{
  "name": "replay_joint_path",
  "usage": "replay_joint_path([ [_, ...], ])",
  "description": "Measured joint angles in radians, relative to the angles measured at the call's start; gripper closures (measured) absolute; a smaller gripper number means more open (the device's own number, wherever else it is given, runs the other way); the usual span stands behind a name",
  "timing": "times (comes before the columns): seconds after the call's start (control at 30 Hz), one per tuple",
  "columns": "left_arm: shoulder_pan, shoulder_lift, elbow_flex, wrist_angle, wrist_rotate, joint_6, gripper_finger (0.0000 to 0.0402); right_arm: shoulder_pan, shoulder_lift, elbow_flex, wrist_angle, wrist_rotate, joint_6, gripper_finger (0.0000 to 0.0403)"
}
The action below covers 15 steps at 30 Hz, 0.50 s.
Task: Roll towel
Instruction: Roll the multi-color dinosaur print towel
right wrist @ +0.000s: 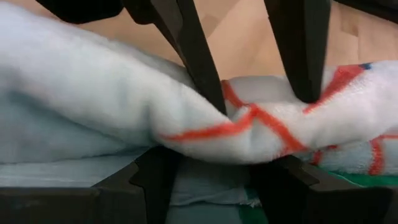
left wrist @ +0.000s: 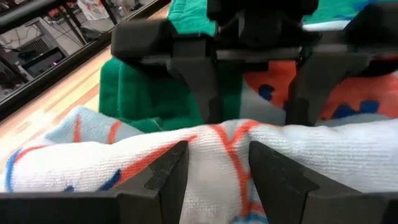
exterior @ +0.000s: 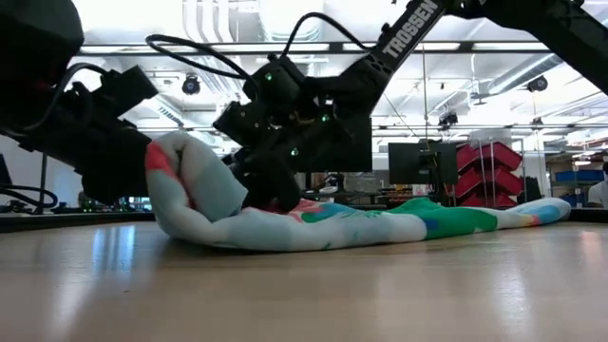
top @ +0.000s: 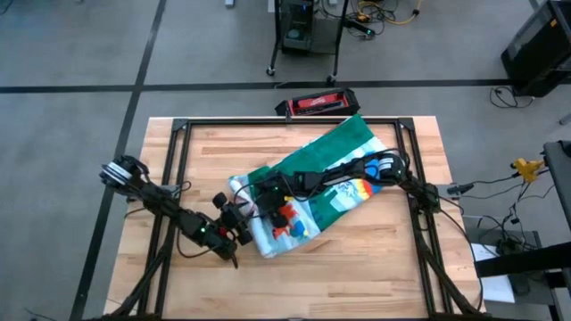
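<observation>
The towel (top: 339, 165) lies as a long band slanting from the table's near left to its far right, green back showing at the far end and dinosaur print toward the near end. Its near-left end (exterior: 195, 185) rises in a thick hump. My left gripper (top: 239, 225) is at that end from the near-left side, and my right gripper (top: 270, 198) faces it from the far-right side. Both are part open at the same raised fold, their fingertips almost meeting. My left gripper (left wrist: 217, 171) pinches a raised, several-layered fold (left wrist: 217, 146) at the towel's near-left end between its two fingers, slanting down from the near left. The fold stands up off the table. The band behind it lies flat. My right gripper (right wrist: 217, 180) reaches the same fold (right wrist: 249, 134) with its two fingers apart from the opposite, far-right side, slanting down. The pale cloth bulges over its fingers. The towel's long remainder (exterior: 427, 220) rests on the table.
Black frame rails (top: 178, 178) run along the table's left, right and far sides. A red and black case (top: 317, 102) sits beyond the far edge. Bare wood (top: 357, 276) stretches toward the near edge.
</observation>
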Motion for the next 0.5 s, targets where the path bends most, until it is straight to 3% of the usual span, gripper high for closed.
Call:
replay_joint_path([
  [0.5,0.004,0.0,0.0,0.018,0.009,0.015,0.0246,0.012,-0.169,-0.024,-0.256,0.057,-0.063,0.0222],
])
